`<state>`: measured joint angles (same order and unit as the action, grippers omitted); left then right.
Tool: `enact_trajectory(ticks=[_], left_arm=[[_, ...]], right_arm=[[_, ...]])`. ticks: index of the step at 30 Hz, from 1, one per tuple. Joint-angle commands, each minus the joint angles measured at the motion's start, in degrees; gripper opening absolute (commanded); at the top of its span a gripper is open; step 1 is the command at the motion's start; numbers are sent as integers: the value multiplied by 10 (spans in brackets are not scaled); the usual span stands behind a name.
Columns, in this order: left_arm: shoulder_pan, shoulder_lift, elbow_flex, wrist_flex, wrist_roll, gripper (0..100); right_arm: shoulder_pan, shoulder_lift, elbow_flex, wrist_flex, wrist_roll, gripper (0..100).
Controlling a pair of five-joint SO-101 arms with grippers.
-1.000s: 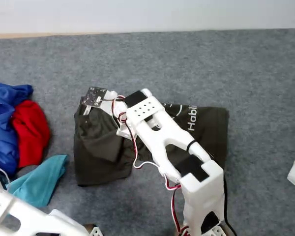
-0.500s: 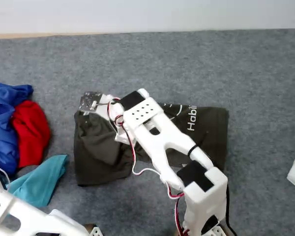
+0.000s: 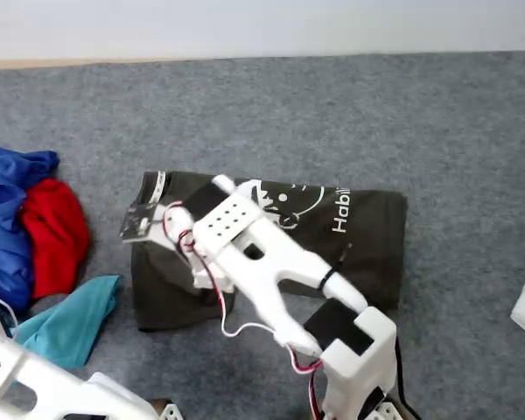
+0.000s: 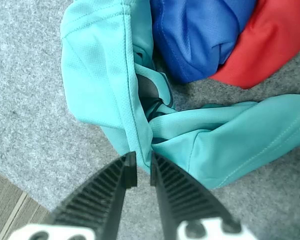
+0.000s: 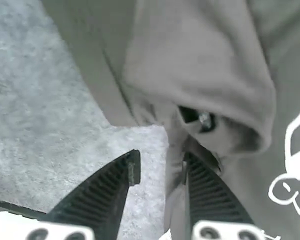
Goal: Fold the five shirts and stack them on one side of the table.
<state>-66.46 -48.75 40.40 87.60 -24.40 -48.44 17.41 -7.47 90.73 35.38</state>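
Shirts in the high view: a dark one [image 3: 367, 232] lay partly folded mid-table on the grey mat [image 3: 376, 114]. Blue [image 3: 7, 219], red [image 3: 57, 232] and teal [image 3: 70, 325] ones lay bunched at one side, touching. The right gripper [image 3: 147, 220] sat at the dark shirt's front edge, near its middle.

Left wrist view: we saw the left gripper [image 4: 140, 170] over the teal shirt [image 4: 97, 85], jaws almost together with a thin gap, clamping nothing. The blue shirt [image 4: 200, 35] and red shirt [image 4: 275, 40] lay beyond it.

Right wrist view: right gripper [image 5: 160, 162] jaws stood apart at the dark shirt's [image 5: 200, 75] rumpled edge, one finger [image 5: 107, 192] over bare mat [image 5: 35, 115], the other against the cloth.
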Motion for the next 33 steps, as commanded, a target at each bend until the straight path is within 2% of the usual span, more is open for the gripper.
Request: enact_trajectory(ticks=[1,5,10,25,30,33], left_arm=[[0,-10,-2,-1,4,55],[0,-10,-2,-1,4,55],[0,-10,-2,-1,4,55],[0,-10,-2,-1,4,55],[0,-10,-2,-1,4,55],[0,-10,-2,-1,4,55]], right_arm=[[-24,-30,16,-37,0,143],[-26,-23,60,-109,-27,140],[-22,27,57,-162,-28,74],[111,152,-189,-315,-29,69],[132,202,-244,-325,-29,69],[134,203,-258,-291,-29,69]])
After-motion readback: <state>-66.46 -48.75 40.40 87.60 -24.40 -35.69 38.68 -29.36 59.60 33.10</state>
